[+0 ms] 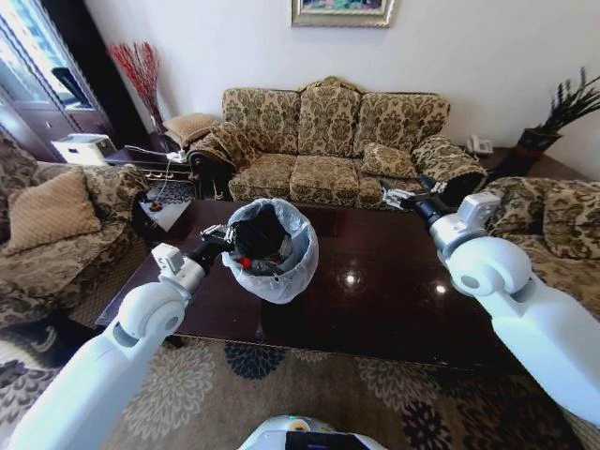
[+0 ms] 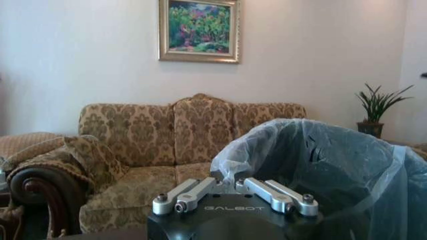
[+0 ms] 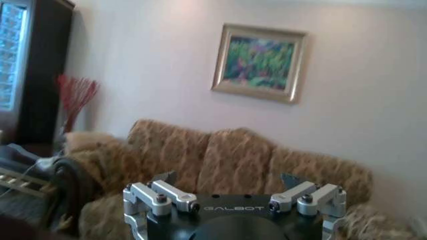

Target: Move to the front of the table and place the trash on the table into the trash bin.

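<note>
The left gripper (image 1: 228, 235) has its jaws clamped on the bag-lined rim of the trash bin (image 1: 281, 272), holding it tilted above the dark tabletop (image 1: 394, 291). Scraps of trash (image 1: 251, 265) lie inside the bin. The right gripper (image 1: 398, 198) hangs over the tabletop's far edge, jaws apart.

The left gripper (image 1: 228, 236) is gripping the rim of the trash bin (image 1: 274, 246) above the table (image 1: 394, 291), while the right gripper (image 1: 401, 198) is hovering near the table's far edge.
</note>
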`<state>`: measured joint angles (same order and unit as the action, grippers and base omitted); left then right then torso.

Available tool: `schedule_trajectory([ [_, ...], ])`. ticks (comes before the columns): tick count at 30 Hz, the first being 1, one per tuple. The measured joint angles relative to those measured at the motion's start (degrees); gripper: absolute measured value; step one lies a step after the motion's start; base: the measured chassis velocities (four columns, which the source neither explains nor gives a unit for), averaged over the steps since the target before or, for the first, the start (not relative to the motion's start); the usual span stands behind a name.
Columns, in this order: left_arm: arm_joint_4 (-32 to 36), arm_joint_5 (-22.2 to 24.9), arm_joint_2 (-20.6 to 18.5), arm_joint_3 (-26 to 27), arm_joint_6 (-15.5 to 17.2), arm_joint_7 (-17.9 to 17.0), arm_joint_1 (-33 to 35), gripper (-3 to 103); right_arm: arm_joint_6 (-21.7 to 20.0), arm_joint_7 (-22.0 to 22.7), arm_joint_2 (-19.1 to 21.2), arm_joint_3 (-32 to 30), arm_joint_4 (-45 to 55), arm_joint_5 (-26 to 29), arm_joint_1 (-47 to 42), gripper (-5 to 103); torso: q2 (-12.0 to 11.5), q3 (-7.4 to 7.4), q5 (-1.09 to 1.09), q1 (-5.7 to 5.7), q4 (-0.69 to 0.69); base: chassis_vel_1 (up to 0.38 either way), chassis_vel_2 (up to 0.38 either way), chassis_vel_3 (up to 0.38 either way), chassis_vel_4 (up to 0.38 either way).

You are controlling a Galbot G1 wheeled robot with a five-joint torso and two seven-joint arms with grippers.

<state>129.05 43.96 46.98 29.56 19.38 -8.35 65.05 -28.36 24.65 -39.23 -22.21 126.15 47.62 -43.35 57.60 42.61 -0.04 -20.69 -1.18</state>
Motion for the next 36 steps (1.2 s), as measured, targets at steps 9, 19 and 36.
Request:
schedule_trajectory([
  [9,0.0,0.0,0.0,0.0,0.0,0.0,0.0,3,0.7,0.0,-2.8,-3.9,1.2,2.3,-9.7,100,0.0,0.01,0.04,0.01,0.02,0.0,0.0,0.0,0.0],
  [19,0.0,0.0,0.0,0.0,0.0,0.0,0.0,3,-0.1,-0.1,-4.0,-5.9,4.6,-2.5,-17.3,100,0.0,0.0,0.03,0.01,0.02,0.0,0.0,0.0,0.0],
  [36,0.0,0.0,0.0,0.0,0.0,0.0,0.0,3,0.1,-0.7,-4.5,-6.4,7.7,-6.5,-24.5,100,0.0,0.01,0.02,0.0,0.02,0.124,-0.128,-0.134,0.137],
])
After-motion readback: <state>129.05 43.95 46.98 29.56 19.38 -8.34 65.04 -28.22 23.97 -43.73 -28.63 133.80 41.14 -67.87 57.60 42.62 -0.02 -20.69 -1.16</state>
